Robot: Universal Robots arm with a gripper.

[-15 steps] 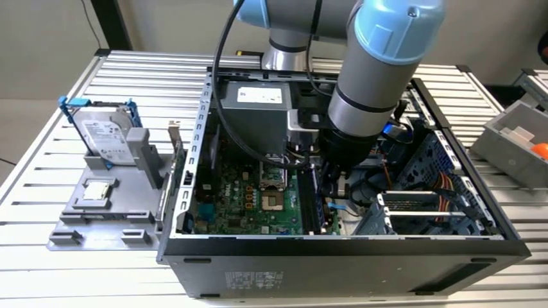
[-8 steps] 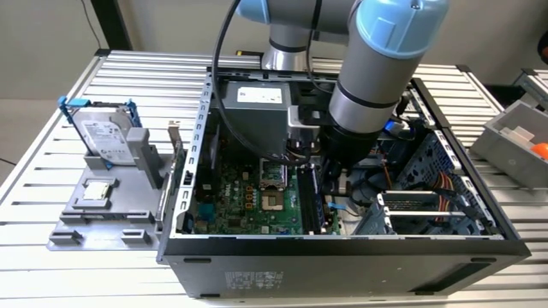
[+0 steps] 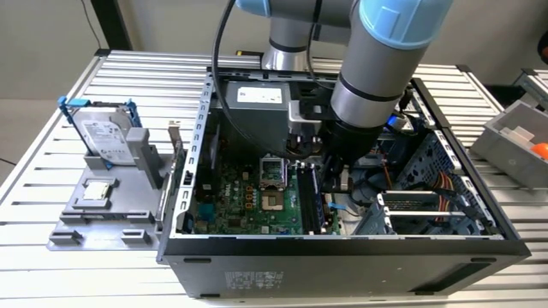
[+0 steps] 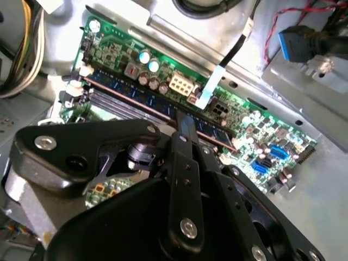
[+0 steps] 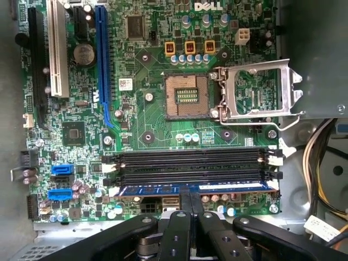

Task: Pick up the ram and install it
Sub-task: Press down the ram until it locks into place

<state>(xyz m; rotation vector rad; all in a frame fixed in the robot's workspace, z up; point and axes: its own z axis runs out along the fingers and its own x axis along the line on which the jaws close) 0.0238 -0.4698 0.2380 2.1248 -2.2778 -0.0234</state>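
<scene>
Deep inside the computer case, hand pinching the ram in the motherboard's outermost slot.

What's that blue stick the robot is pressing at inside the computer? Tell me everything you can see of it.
It is the ram, a long, thin blue circuit-board stick with a row of dark chips. It stands on its long edge in one of the motherboard's parallel memory slots, the one beside the empty black slots. The gripper grips it about mid-length, fingers closed on its top edge. White latches sit at the slot ends.
</scene>
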